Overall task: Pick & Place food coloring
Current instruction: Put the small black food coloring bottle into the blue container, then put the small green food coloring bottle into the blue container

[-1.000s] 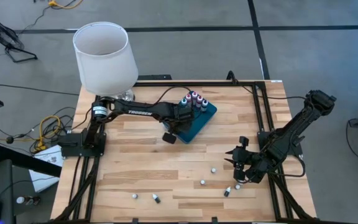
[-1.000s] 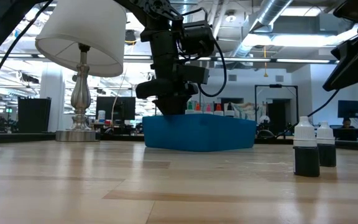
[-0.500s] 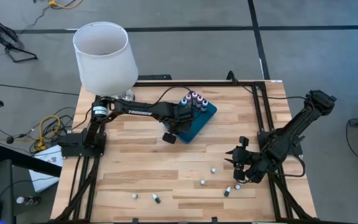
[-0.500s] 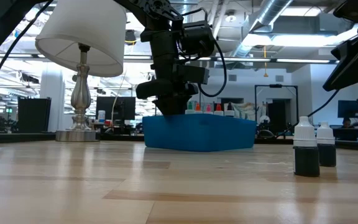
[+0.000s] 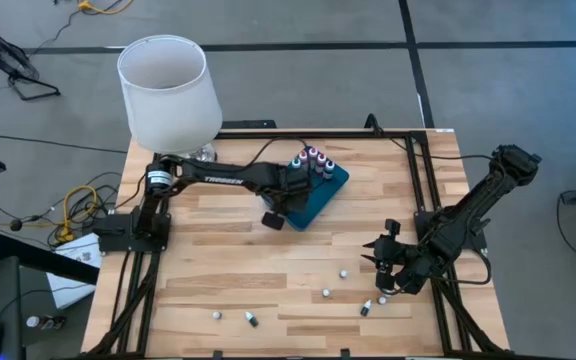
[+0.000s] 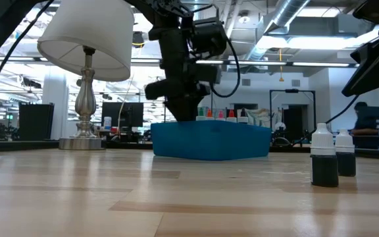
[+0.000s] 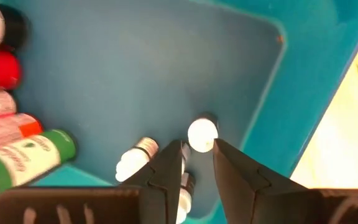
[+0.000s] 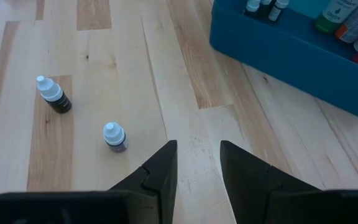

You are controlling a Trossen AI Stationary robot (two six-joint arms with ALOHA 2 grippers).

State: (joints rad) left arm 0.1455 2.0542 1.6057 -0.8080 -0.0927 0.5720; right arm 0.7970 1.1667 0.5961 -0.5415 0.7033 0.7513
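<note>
High view: left gripper (image 5: 290,187) sits over the teal tray (image 5: 330,188) at the table's far middle. Left wrist view shows its fingers (image 7: 166,169) narrowly parted, a white-capped food coloring bottle (image 7: 202,134) just past the tips inside the tray; can't tell if they touch it. More bottles (image 7: 17,149) with red and green parts lie along one tray wall, a cluster (image 5: 314,160) at the tray's far end. Right gripper (image 5: 385,262) hovers near the right edge of the table (image 5: 218,260), fingers (image 8: 160,168) apart, holding nothing. Loose bottles are scattered on the near side of the table: one (image 5: 344,271), another (image 5: 326,293), two (image 5: 250,318) at near left, two (image 5: 366,307) just beside the right gripper. White lamp (image 5: 168,90) at far left.
</note>
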